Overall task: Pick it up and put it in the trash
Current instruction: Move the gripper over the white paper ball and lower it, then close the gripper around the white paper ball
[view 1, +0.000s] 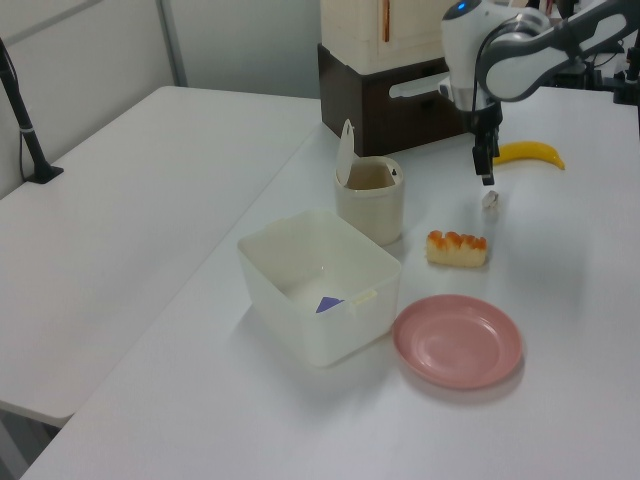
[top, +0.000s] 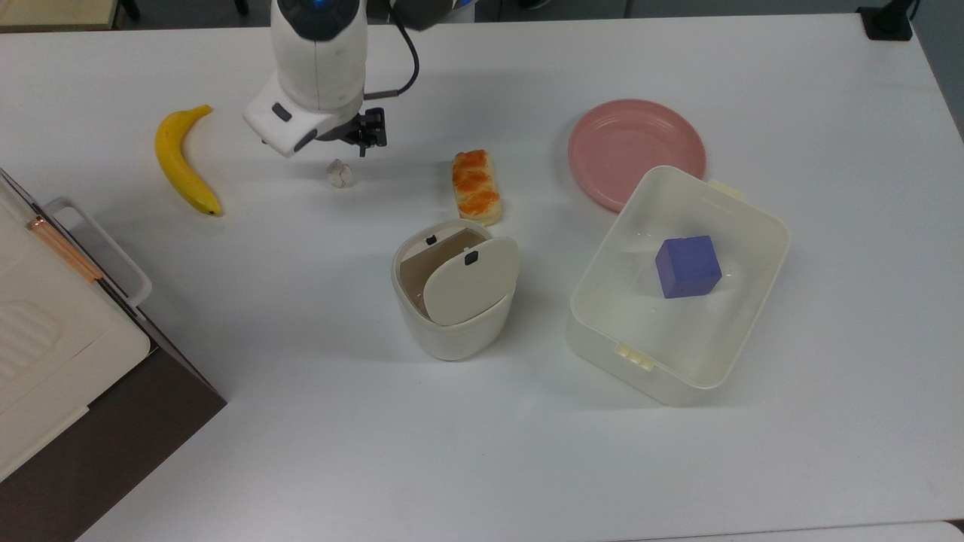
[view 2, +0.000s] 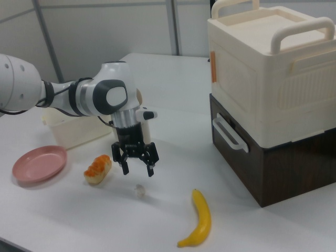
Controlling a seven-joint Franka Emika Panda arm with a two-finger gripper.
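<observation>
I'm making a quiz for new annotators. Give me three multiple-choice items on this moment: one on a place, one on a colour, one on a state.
1. Where is the purple cube?
A. on the pink plate
B. inside the rectangular container
C. in the bin

2. What colour is the plate?
A. pink
B. green
C. blue

3. How is the gripper?
A. shut on the banana
B. shut on the paper wad
C. open above the paper wad

Answers: 1 B, the cube sits on the container's floor. 2 A, plainly pink. 3 C, the fingers are spread and the wad lies on the table.
</observation>
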